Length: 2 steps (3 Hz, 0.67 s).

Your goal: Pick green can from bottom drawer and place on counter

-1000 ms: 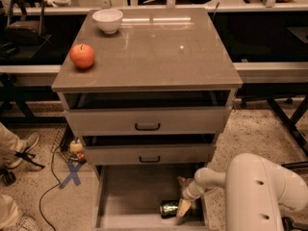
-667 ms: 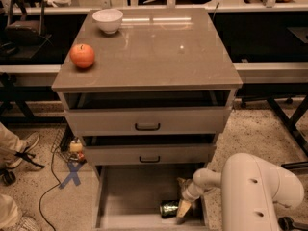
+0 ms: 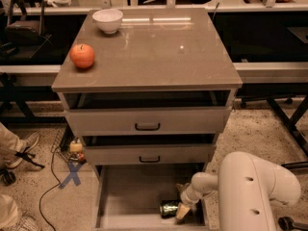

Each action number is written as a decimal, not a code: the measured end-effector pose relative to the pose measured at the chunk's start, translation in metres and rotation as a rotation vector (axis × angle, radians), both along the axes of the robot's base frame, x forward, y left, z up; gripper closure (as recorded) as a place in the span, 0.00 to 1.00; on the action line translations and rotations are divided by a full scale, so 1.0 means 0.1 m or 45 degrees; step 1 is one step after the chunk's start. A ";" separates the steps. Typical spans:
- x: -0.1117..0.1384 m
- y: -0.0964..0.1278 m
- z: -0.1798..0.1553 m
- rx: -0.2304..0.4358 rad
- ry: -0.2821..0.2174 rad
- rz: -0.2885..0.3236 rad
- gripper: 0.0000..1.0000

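Down at 5 o'clock of the frame, closest to the cam, the robot's big white arm (image 3: 255,186) bends in from the right and reaches into the bottom drawer (image 3: 130,196), which is pulled well out. Gripper (image 3: 184,207) sits low over the drawer floor near the front-right corner, right up against the green can (image 3: 168,209). The can looks to be lying on its side, at 9 o'clock of the gripper. Whether the gripper is apart, together or clamped on the can, can't tell from this angle. Step in hand is prob. the grasp: the reach is made, the pick isn't confirmed, and nothing's been placed up top. Next move calls for a firm hold on the can, then a lift w/ enough clearance to pass the fronts of the middle drawer (image 3: 149,154) and top drawer (image 3: 147,121), which stick out a little at 12 o'clock of the can. Beyond them the counter (image 3: 163,57) has bare room at centre and right. An apple (image 3: 82,56) sits near its 9 o'clock edge and a white bowl (image 3: 107,20) at abt 11 o'clock, so a set-down at centre or 3 o'clock would stay well apart from both.
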State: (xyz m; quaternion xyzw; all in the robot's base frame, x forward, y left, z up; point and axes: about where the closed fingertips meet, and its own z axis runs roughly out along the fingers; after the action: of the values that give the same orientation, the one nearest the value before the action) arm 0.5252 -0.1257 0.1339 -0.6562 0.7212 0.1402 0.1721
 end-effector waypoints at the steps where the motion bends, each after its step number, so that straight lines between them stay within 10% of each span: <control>1: -0.08 0.03 -0.05 0.001 0.013 0.012 0.39; 2: -0.13 0.07 -0.02 0.031 0.015 0.026 0.70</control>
State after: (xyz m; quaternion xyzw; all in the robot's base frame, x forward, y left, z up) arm 0.5125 -0.1190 0.1319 -0.6606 0.7137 0.1545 0.1744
